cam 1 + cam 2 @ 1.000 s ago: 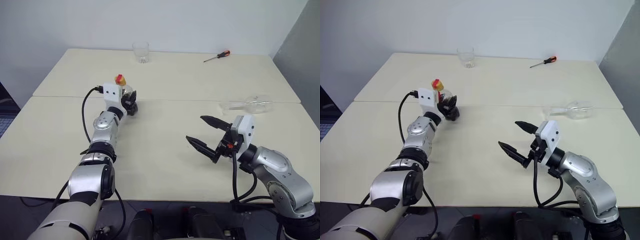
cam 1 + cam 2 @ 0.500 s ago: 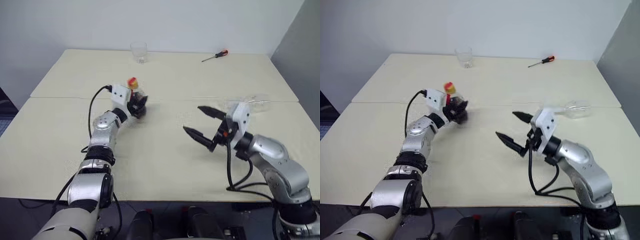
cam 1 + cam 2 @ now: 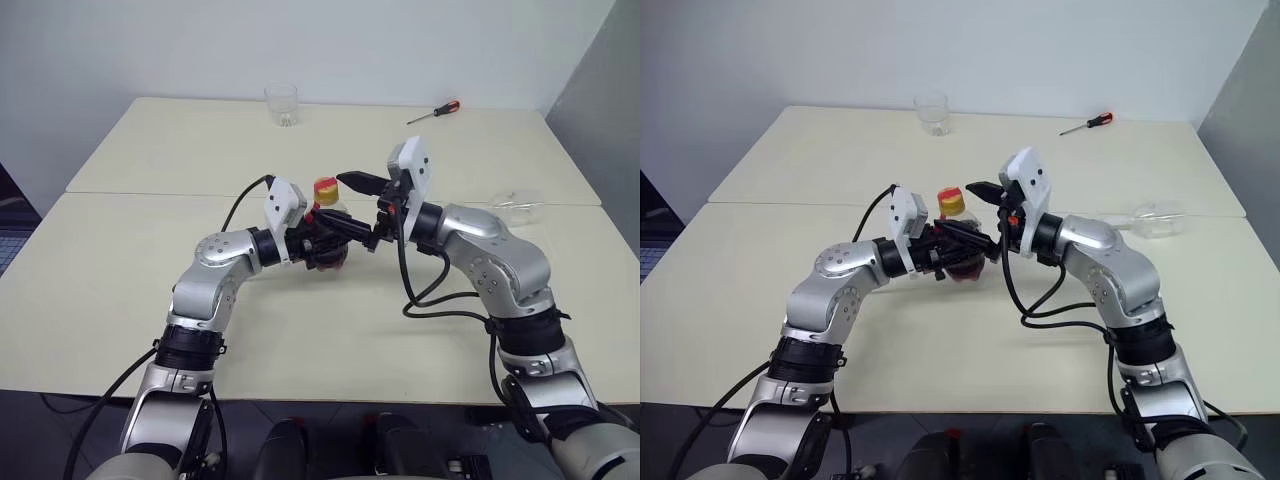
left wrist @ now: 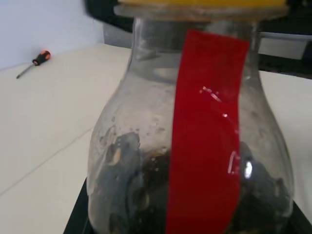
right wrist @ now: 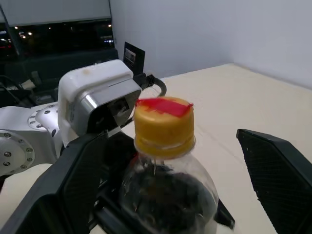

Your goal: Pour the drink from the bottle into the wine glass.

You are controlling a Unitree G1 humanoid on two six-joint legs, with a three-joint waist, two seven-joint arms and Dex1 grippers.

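The bottle (image 3: 326, 232) is upright over the middle of the table, with my left gripper (image 3: 331, 246) shut on its bulbous body. Its yellow cap (image 5: 163, 124) carries a red label strip (image 4: 204, 141). The dark drink (image 4: 131, 204) fills the lower part of the bottle. My right gripper (image 3: 352, 205) is open, level with the cap, one finger (image 5: 75, 190) on each side and apart from it. The wine glass (image 3: 512, 205) lies on its side on the table at the right, behind my right arm.
A short clear tumbler (image 3: 282, 103) stands at the table's far edge, left of centre. A red-handled screwdriver (image 3: 435, 111) lies at the far right. A seam (image 3: 150, 193) crosses the tabletop where two tables meet.
My left arm swung the bottle from the left toward the table's centre. My right gripper, still open, rose and moved left until its fingers flank the cap.
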